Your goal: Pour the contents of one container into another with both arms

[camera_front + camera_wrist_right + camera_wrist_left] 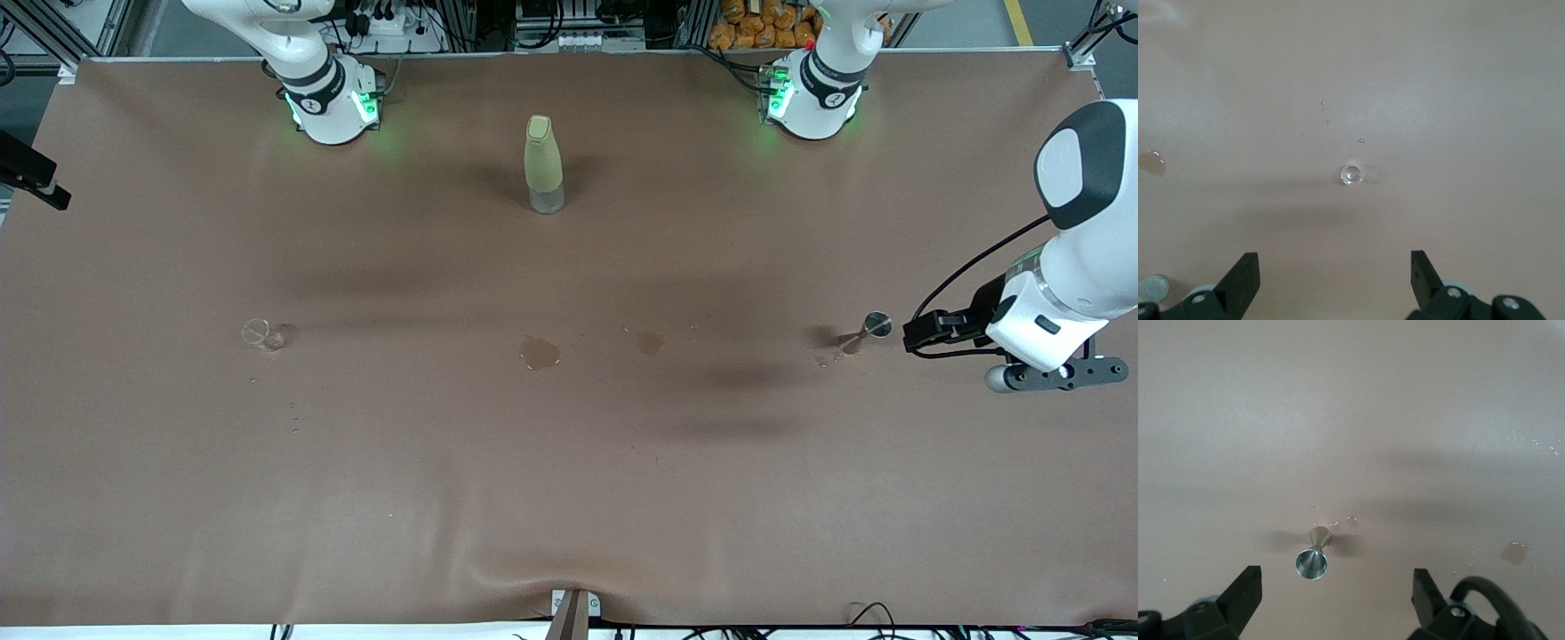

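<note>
Metal cup (877, 324) stands upright toward the left arm's end of the table, drops around its foot; small clear glass (258, 332) stands toward the right arm's end, well apart from it. Tall bottle (543, 164) sits between the arm bases, wet patches (540, 353) mid-table. Left gripper (1337, 592) hangs over the metal cup, fingers spread wide, holding nothing. Right gripper (1335, 275) hangs over the clear glass, equally wide, holding nothing. Scene fits either pre-pick or vessels set back down after a pour. For any grasp: centre each vessel between the fingers, take the metal cup at its narrow waist, keep both upright
</note>
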You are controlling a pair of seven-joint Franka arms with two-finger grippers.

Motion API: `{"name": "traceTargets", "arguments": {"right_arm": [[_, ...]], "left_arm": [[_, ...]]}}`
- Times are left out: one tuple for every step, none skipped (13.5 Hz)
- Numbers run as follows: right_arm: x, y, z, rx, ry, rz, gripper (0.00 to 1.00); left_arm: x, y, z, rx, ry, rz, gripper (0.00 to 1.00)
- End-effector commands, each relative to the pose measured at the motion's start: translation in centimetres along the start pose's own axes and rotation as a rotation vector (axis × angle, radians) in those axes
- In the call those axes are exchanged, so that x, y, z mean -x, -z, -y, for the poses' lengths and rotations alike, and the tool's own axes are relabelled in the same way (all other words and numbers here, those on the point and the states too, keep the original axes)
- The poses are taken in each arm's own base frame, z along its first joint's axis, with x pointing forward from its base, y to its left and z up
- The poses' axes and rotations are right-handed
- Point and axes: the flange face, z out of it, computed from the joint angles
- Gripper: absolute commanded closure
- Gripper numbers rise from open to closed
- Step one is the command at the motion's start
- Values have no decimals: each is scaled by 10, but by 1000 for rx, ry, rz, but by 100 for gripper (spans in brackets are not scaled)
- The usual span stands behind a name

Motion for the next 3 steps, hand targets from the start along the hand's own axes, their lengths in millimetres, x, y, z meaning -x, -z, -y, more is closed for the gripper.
{"name": "traceTargets", "arguments": {"right_arm": [[0, 6, 1, -11, 8, -16, 0], [0, 7, 0, -9, 6, -16, 0], [1, 6, -1, -10, 5, -13, 0]], "left_arm": [[3, 10, 2, -10, -11, -18, 0], [4, 10, 2, -11, -13, -17, 0], [4, 10, 2, -11, -13, -16, 0]]}}
